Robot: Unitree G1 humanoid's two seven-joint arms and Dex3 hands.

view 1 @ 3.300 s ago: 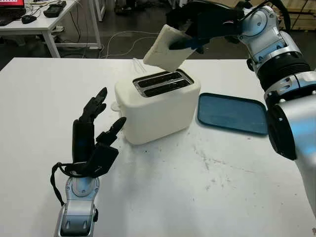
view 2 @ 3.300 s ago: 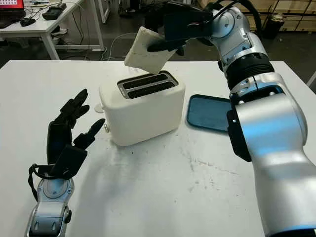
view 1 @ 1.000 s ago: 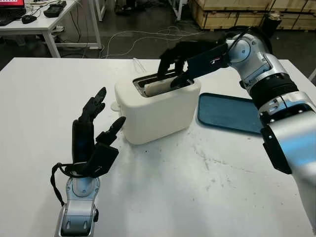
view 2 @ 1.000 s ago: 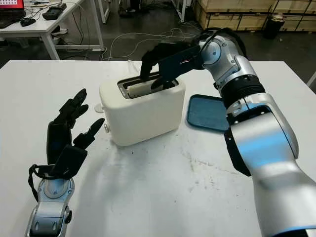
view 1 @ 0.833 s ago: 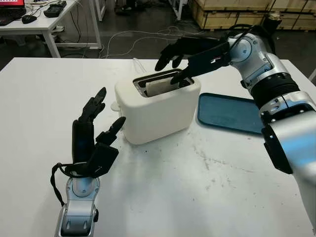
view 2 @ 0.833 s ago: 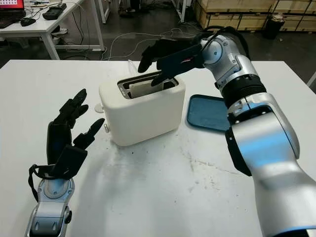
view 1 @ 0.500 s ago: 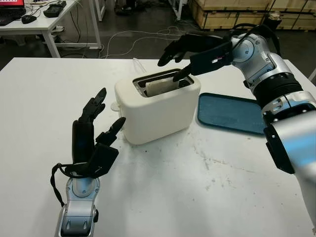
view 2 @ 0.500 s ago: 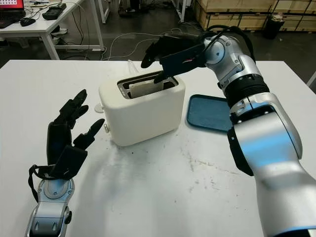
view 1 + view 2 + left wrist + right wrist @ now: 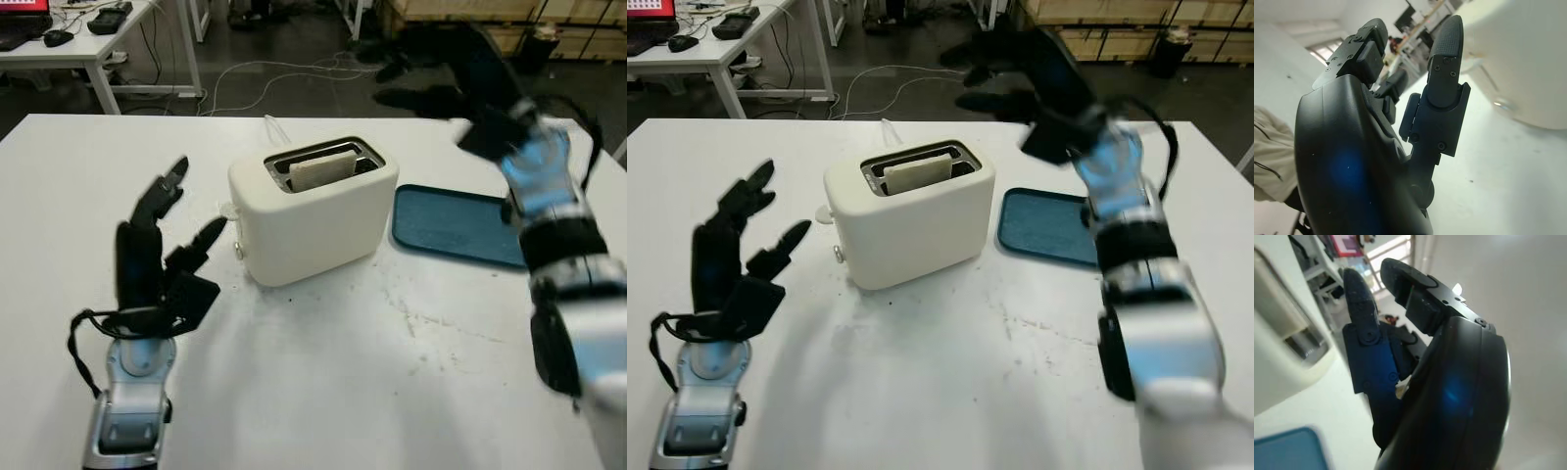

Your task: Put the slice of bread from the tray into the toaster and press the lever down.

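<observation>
Where my left hand (image 9: 157, 264) stands raised near the table's (image 9: 323, 392) front left, I log it as released, holding nothing. Next: white toaster (image 9: 313, 211), mid-table, slice of bread (image 9: 323, 172) seated in its nearer slot. Blue tray (image 9: 456, 225), just right of it. Farthest: my right hand (image 9: 441, 73), aloft beyond the tray, unclenched, grasping nothing.

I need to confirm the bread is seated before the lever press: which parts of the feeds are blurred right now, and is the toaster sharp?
Left eye view: the toaster and the slice of bread in its slot are sharp; the right hand, raised beyond the tray, is smeared by motion. Right eye view: the same smear along that arm. Left wrist view: the left hand is crisp and the toaster behind it is soft.
</observation>
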